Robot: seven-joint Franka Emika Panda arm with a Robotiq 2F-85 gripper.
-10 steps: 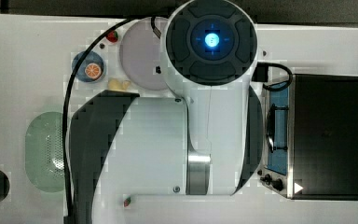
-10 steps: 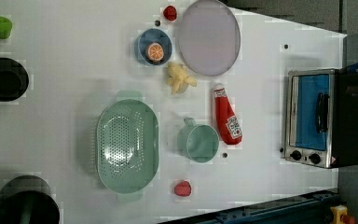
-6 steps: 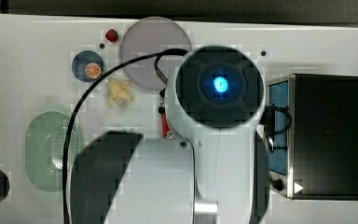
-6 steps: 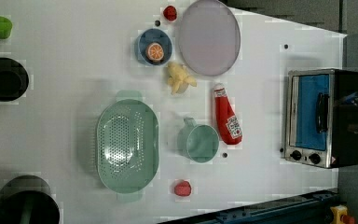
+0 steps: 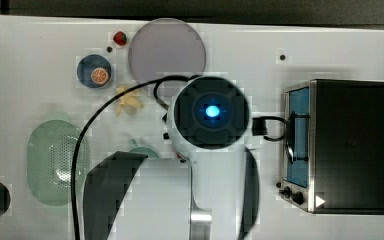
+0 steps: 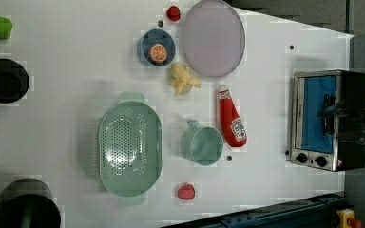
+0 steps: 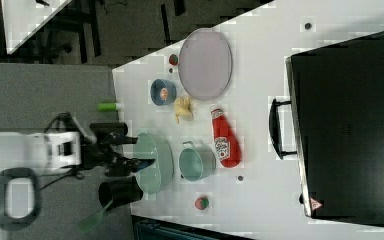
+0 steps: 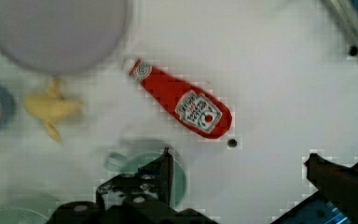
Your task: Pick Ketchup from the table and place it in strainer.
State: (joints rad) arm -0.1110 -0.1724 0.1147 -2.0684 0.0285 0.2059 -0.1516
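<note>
The Ketchup (image 6: 231,118) is a red squeeze bottle with a white cap, lying flat on the white table between the teal cup and the toaster oven. It also lies in the right view (image 7: 225,137). In the wrist view the Ketchup (image 8: 182,105) lies just ahead of my gripper (image 8: 237,156), which is open, with nothing between its widely spread fingers (image 8: 164,170). The pale green oval strainer (image 6: 130,147) sits apart from the bottle, beyond the cup, and holds nothing. In the top view the strainer (image 5: 55,162) is at the left, and my arm hides the bottle.
A teal cup (image 6: 202,145) stands beside the bottle. A lilac plate (image 6: 213,38), a blue bowl (image 6: 157,47) with an orange slice and a yellow banana (image 6: 183,80) lie past the cap. A toaster oven (image 6: 323,118) stands on the other side. Strawberries (image 6: 186,192) lie loose.
In the top view my wrist has moved from over the plate toward the bottom of the picture, over the middle of the table. The Ketchup and the strainer have not moved.
</note>
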